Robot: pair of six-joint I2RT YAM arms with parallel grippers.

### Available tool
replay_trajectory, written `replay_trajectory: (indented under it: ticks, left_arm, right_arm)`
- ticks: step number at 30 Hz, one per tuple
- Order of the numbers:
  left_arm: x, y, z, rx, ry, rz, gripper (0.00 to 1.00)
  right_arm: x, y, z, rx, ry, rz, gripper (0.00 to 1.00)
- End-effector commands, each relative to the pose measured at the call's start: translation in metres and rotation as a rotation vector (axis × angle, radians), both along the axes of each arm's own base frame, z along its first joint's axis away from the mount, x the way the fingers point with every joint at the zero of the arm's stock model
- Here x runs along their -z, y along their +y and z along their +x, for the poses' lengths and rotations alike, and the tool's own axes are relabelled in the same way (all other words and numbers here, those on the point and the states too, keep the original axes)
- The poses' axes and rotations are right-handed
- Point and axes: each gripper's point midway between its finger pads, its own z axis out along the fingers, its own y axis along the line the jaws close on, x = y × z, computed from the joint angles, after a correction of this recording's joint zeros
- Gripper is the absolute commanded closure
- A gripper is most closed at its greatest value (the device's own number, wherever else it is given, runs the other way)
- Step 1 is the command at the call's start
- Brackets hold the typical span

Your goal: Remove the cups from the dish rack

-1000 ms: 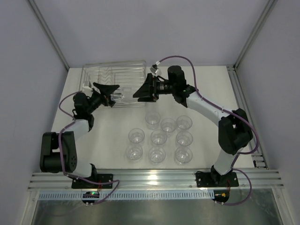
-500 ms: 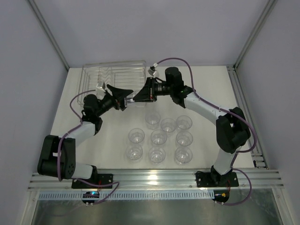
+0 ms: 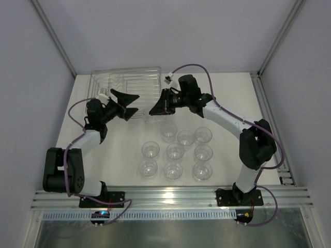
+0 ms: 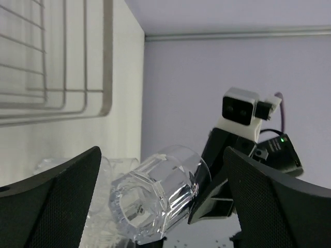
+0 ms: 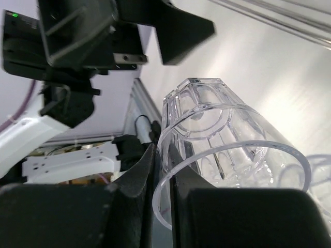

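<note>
- Fingers [image 4: 51,201] on my left gripper [image 3: 135,103] are wide apart now. A moment ago they were right up against my other gripper. Now they have backed off along the front edge of the dish rack [image 3: 135,81] and hold nothing.
- The cup [image 5: 222,144] has changed hands. It hangs in the air just in front of the dish rack, tipped on its side. It is not in the rack and not on the table [image 3: 232,98].
- My right gripper [image 3: 152,110] is pinched tight on the cup's rim.
- Nine more cups [image 3: 176,152] stand in rows further out in front of the dish rack.
- I think my job now is to carry this one over and set it down beside them. I see no cup left in the dish rack, but clear cups are hard to spot.
</note>
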Motion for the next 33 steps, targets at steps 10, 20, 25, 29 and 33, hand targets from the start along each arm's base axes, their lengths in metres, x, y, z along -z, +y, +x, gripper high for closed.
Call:
replay_trajectory:
  ticks: [10, 20, 25, 29, 33]
  left_arm:
    - [0.019, 0.084, 0.015, -0.134, 0.006, 0.601, 0.0]
    - [0.024, 0.118, -0.005, -0.206, 0.036, 0.84, 0.0]
    - [0.028, 0.134, -0.017, -0.22, 0.114, 0.937, 0.0]
    - [0.023, 0.143, -0.024, -0.261, 0.128, 0.968, 0.0]
    - [0.024, 0.142, -0.03, -0.25, 0.142, 0.969, 0.0]
  right_arm:
    - [0.033, -0.144, 0.055, 0.398, -0.194, -0.914, 0.96]
    - [0.101, -0.168, 0.041, 0.307, -0.096, -1.12, 0.96]
    - [0.121, -0.163, 0.044, 0.26, -0.085, -1.13, 0.96]
    - [0.138, -0.156, 0.043, 0.217, -0.057, -1.12, 0.96]
    - [0.154, -0.15, 0.043, 0.18, -0.034, -1.115, 0.96]
